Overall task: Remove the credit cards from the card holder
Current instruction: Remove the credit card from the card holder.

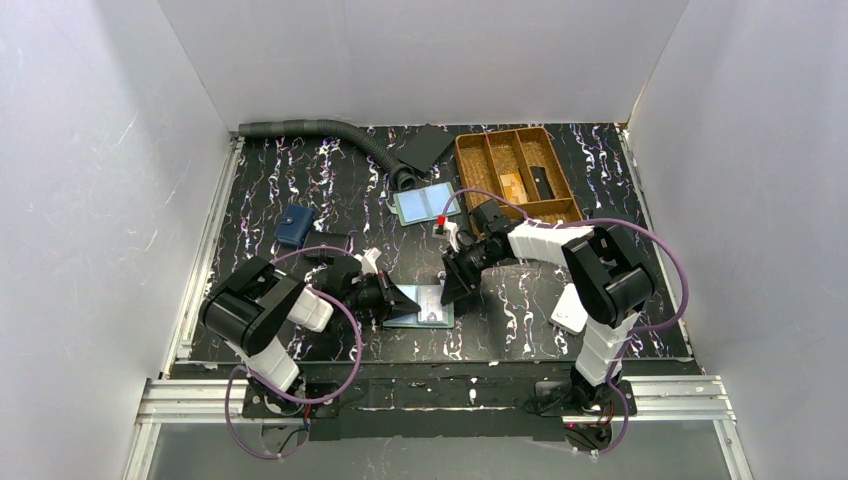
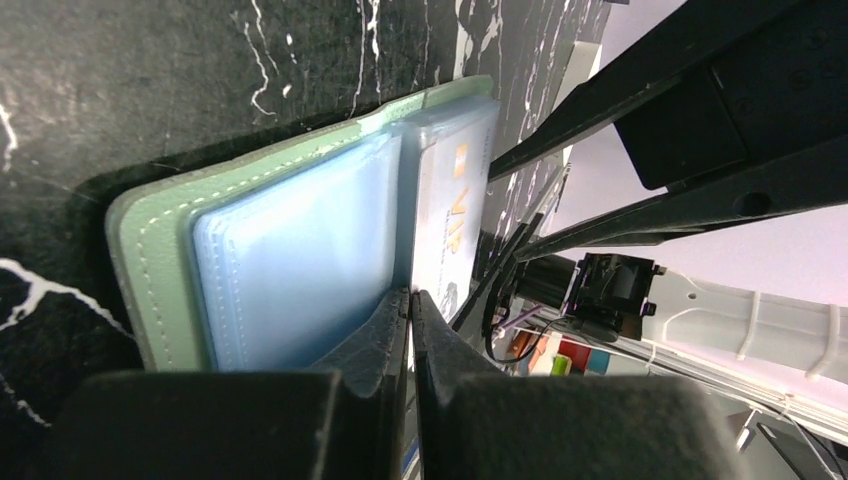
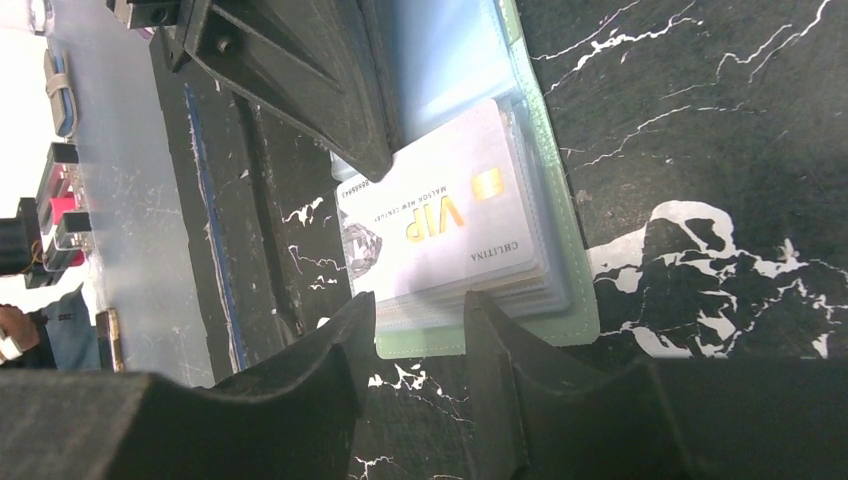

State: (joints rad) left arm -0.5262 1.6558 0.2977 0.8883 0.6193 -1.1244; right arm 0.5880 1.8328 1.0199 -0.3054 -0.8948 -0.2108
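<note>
The card holder (image 1: 420, 318) lies open on the black marbled table between my two grippers. Its green edge (image 2: 160, 240) frames blue plastic sleeves. A whitish credit card (image 3: 440, 215) with gold "VIP" lettering and a chip lies on top of the sleeve stack, also seen as the card (image 2: 440, 220) in the left wrist view. My left gripper (image 2: 410, 297) is shut, its tips resting at the fold between the blue sleeve and the card's page. My right gripper (image 3: 420, 302) is open, its fingers either side of the stack's near edge, just short of the card.
A second holder (image 1: 425, 203) with pale-blue panels lies further back. A wicker tray (image 1: 468, 160) stands at the back right, a grey hose (image 1: 310, 128) at the back, a blue wallet (image 1: 293, 227) on the left and a white object (image 1: 568, 308) beside the right arm.
</note>
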